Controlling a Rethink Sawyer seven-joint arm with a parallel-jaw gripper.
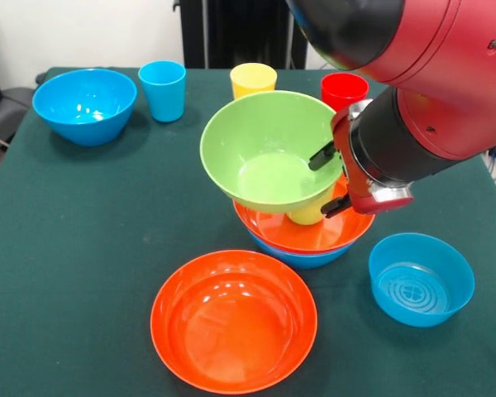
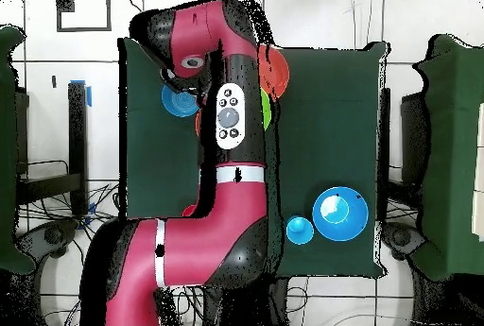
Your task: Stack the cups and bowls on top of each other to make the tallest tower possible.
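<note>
My gripper is open around the right rim of the lime green bowl, one finger inside and one outside. The bowl tilts toward the camera and sits over a yellow cup. That cup stands in an orange bowl, which rests in a blue bowl; together they form the tower. A second orange bowl lies in front of the tower. In the overhead view the arm hides the gripper and most of the tower; only a green sliver of the bowl shows.
A small blue bowl sits right of the tower. At the far side stand a deep blue bowl, a blue cup, a yellow cup and a red cup.
</note>
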